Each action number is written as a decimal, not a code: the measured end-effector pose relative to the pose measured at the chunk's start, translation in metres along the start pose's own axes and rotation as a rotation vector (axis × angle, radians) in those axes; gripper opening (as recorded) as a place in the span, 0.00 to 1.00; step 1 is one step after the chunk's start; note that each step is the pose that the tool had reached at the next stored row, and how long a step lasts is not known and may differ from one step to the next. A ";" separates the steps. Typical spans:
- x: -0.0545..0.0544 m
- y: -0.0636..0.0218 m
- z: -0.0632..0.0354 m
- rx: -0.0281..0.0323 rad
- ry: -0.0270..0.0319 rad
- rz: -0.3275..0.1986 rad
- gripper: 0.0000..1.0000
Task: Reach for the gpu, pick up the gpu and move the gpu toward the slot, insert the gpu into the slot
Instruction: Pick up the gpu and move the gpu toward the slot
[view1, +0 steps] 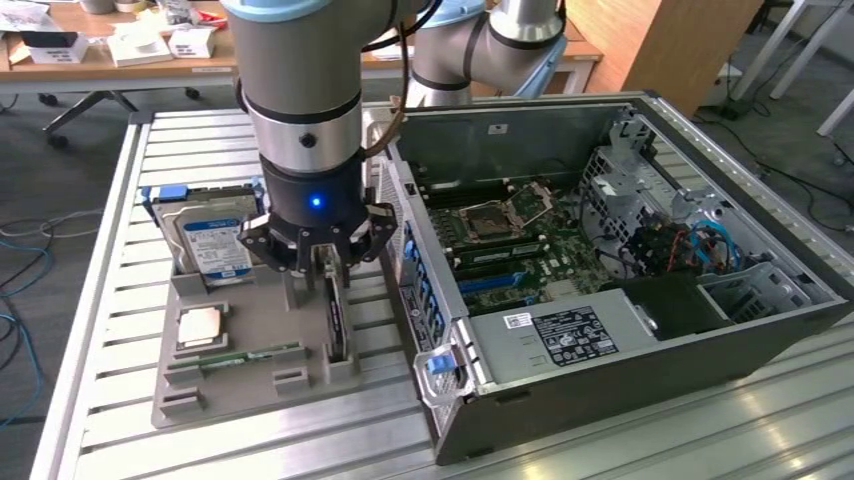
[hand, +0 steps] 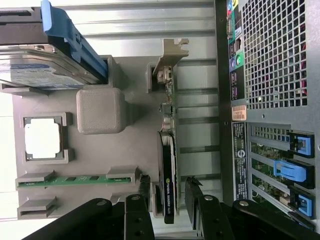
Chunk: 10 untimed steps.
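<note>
The claw hangs straight down over a grey holder tray on a slatted metal table. Its fingers are spread, one on each side of the graphics card. In the wrist view a thin gap shows between each finger and the card, so nothing is pinched.

The graphics card stands on its long edge in a groove of the tray, right under the claw and between its fingertips. Its pale metal end bracket is at the end of the card farthest from the claw.

To the claw's side, on the exterior view's left, a hard drive with a blue label stands upright in the same tray. Near it are a square processor chip, lying flat, and a narrow green memory stick, standing on its long edge.

On the claw's other side, the exterior view's right, an open computer case sits just beside the tray. Inside it the green motherboard lies flat. The slot, a long blue strip on that board, is well apart from the claw and holds nothing.
</note>
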<state>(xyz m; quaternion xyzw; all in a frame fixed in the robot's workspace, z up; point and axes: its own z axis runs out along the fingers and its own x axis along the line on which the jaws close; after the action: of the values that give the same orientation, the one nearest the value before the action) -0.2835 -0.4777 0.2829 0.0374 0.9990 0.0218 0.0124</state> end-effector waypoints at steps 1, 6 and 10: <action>0.000 0.0000 0.0000 -0.0001 0.0000 0.000 0.42; 0.000 0.0000 0.0001 -0.0001 -0.0001 0.000 0.48; 0.000 0.0000 0.0023 -0.0013 -0.0003 0.000 0.55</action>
<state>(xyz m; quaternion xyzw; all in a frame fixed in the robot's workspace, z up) -0.2835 -0.4776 0.2806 0.0374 0.9990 0.0224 0.0126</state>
